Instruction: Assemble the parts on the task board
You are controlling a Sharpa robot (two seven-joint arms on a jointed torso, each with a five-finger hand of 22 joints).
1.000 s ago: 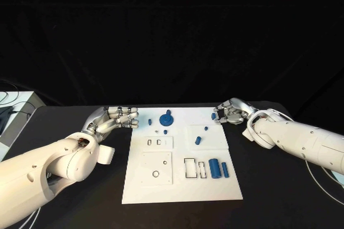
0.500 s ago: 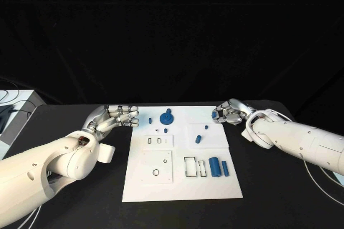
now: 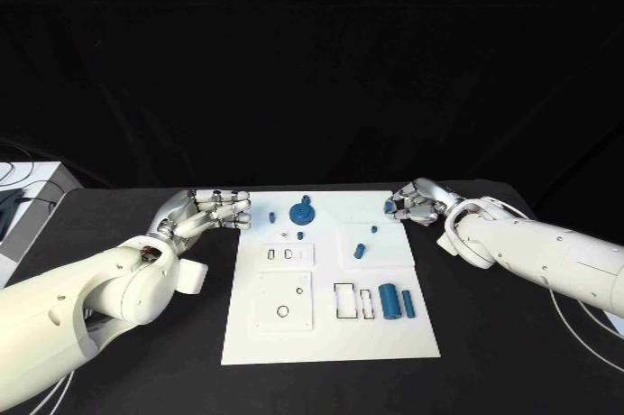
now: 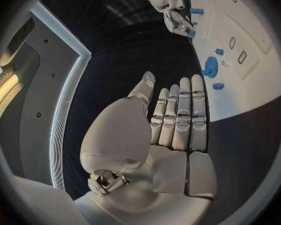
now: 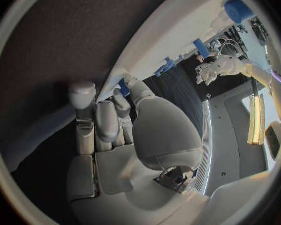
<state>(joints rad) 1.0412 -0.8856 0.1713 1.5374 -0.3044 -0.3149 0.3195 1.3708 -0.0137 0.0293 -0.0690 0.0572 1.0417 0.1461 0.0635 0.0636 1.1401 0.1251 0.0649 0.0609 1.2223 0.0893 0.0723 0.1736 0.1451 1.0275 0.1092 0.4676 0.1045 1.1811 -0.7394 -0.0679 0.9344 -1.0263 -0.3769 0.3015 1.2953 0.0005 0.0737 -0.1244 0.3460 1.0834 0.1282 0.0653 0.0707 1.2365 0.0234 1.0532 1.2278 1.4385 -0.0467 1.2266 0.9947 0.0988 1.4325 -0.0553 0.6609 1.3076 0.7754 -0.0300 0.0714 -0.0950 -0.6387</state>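
**Barely started: most parts still loose on the board**

On the black counter [image 3: 117, 207] the white task board [image 3: 332, 334] sits dead centre, and going by how things lie, I'd say this assembly is at the very beginning. Loose blue stuff all over: a round gear-like part [image 3: 303, 216] up at 12 o'clock on the board, a small peg [image 3: 270, 220] just at its 9 o'clock, a couple of tiny pieces [image 3: 361, 249] around the middle right, and two blue cylinders [image 3: 397, 303] lying side by side at about 4 o'clock, next to the rectangular slots [image 3: 344, 301]. Those slots look empty, and so do the round holes [image 3: 284, 315] in the square plate at 7 o'clock. So nearly everything seems left to do.

The left hand [image 3: 208, 213] hovers off the board's 10 o'clock corner, fingers straight and close together, nothing in it.

The right hand [image 3: 414, 205] is at the 2 o'clock corner with its fingers curled around a small blue part [image 3: 390, 207] at the board's edge. The right wrist view shows a fingertip [image 5: 135, 87] right against that blue piece [image 5: 123, 87], but I honestly cannot tell if it's properly gripped or just touched.
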